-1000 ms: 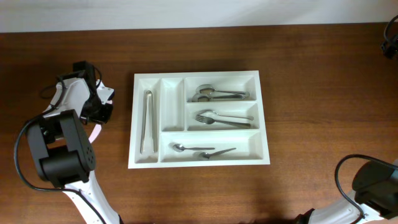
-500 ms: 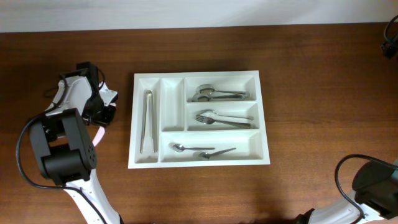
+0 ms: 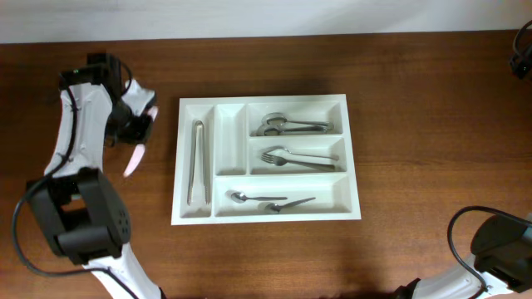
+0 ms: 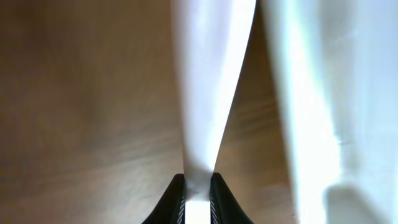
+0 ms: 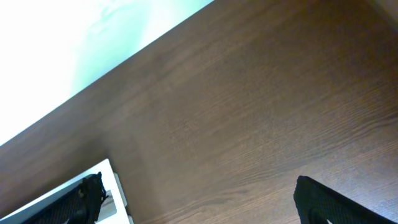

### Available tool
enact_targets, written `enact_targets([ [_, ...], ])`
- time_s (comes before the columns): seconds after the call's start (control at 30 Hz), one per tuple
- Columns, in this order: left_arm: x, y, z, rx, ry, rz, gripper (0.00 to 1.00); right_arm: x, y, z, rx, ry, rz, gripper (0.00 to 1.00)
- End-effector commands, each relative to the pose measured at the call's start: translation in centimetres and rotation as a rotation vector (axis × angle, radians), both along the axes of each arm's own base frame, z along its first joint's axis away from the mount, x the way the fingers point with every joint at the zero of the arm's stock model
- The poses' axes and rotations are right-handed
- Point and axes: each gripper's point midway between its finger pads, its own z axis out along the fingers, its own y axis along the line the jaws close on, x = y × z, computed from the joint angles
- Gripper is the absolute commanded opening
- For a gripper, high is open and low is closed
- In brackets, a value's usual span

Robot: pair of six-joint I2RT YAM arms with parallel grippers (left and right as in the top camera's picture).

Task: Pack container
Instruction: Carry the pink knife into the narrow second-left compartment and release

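There is one white tray (image 3: 231,141), divided into five compartments. Inside are one pair of tongs (image 3: 197,162), what look like two spoons (image 3: 278,125), two forks (image 3: 287,156) and two smaller pieces (image 3: 266,200). One pale utensil (image 3: 133,159) is outside it.

- A robotics lab bench, staged with household items rather than a real kitchen.
- The left claw (image 3: 135,139) hangs over a bare dark wooden table (image 3: 416,166); beyond the claw, a plain white wall (image 3: 249,17) runs along the far edge.
- Behind the claw stands its black-and-white robot arm (image 3: 83,212), trailing cable.
- Just to the claw's right sits a white cutlery tray (image 3: 184,166) holding metal cutlery (image 3: 291,156).
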Motion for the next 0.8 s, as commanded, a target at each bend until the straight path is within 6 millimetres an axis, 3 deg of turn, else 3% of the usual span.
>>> enact_targets([
  [0.0,1.8,-6.5,5.2,-0.222,-0.156,-0.001,0.02,0.1,0.1,-0.2,0.015,-0.001,0.002,0.99],
  [0.13,3.1,-9.6,5.8,-0.265,-0.186,0.123,0.02,0.1,0.1,-0.2,0.015,-0.001,0.002,0.99],
  [0.33,3.8,-14.7,4.8,-0.304,-0.164,0.193,0.02,0.1,0.1,-0.2,0.015,-0.002,0.002,0.99],
  [0.53,3.7,-20.5,1.5,-0.294,-0.116,0.117,0.02,0.1,0.1,-0.2,0.015,-0.002,0.002,0.99],
  [0.63,3.1,-22.0,-1.0,-0.270,-0.058,0.126,0.02,0.1,0.1,-0.2,0.015,-0.001,0.002,0.99],
  [0.77,2.7,-22.7,-3.0,-0.258,-0.007,0.158,0.02,0.1,0.1,-0.2,0.015,-0.002,0.002,0.99],
])
